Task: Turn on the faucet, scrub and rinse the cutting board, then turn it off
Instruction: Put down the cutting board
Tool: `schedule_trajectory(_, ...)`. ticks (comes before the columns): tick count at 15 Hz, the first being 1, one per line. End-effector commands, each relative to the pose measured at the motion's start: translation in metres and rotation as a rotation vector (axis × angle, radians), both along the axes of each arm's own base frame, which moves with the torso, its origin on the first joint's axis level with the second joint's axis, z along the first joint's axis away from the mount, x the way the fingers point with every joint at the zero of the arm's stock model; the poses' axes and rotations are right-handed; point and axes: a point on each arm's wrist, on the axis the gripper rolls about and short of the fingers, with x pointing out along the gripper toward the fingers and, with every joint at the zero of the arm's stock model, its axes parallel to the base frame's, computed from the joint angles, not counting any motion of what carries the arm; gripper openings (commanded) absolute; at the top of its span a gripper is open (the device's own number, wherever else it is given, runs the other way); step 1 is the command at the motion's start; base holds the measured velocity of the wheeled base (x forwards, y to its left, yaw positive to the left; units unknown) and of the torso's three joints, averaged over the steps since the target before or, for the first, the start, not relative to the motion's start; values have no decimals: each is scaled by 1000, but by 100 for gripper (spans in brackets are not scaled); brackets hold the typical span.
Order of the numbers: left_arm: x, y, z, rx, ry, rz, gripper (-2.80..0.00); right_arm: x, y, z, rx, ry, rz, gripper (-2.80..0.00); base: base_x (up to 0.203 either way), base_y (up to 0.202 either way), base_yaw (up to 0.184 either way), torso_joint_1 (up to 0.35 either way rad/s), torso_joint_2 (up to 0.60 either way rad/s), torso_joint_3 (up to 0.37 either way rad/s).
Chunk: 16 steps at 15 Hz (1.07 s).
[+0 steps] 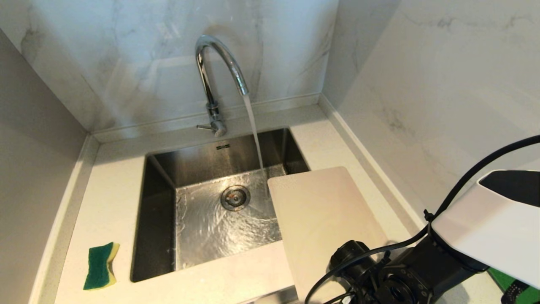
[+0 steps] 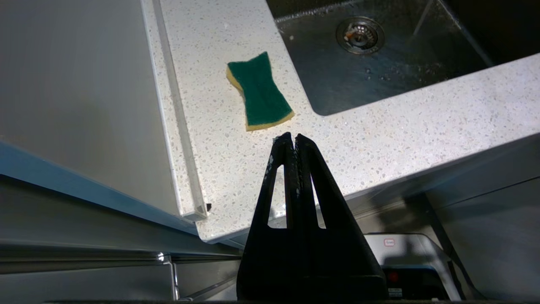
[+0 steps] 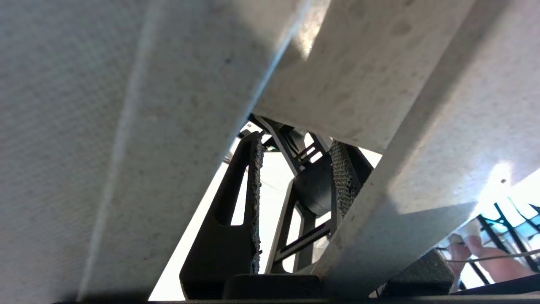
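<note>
**Water running, board at the sink's right edge**

From my remote seat the biggest thing in view was the speckled white countertop [image 1: 109, 202], boxed in by marble-look walls at the back and on the right. Set into it was the steel sink [image 1: 160, 185], its floor wet and rippled around the drain [image 1: 235, 197].

Next in size was the cutting board [image 1: 325, 219], an off-white slab lying on the counter at the right of the sink, its far left corner reaching over the basin's edge. Its near end was hidden under my right arm's wrist. In the right wrist view the board's pale textured surface [image 3: 105, 126] filled the left side, and the right gripper [image 3: 297, 162] showed its two ridged fingers standing apart; whether they were clamped on the board I could not tell.

The faucet [image 1: 215, 71] rose behind the sink, its arched spout pouring a steady stream [image 1: 254, 131] that landed just beside the board's far corner. Its thin lever [image 1: 205, 126] stuck out to the left at the base.

The left gripper [image 2: 294, 137] hung off the counter's front edge, fingers pressed together on nothing, pointed toward the green-and-yellow sponge [image 2: 259, 92], which lay on the counter left of the sink.
</note>
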Motion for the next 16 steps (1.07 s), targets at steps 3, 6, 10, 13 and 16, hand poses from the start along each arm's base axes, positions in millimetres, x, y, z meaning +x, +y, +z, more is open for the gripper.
schedule_trajectory(3,0,0,0,0,1,1,-280,2,1,-2,-2,2,-13,-280,0,0,0,0,0,0)
schedule_trajectory(6,0,0,0,0,1,1,-280,4,2,-4,-6,5,-13,-280,0,0,0,0,0,0)
schedule_trajectory(10,0,0,0,0,0,1,-280,3,2,-4,-7,4,-14,-280,0,0,0,0,0,0)
schedule_trajectory(13,0,0,0,0,0,1,-280,3,2,-4,-7,4,-15,0,0,0,0,0,0,0)
schedule_trajectory(16,0,0,0,0,0,1,-280,2,1,-3,-7,4,-15,0,0,0,0,0,0,0)
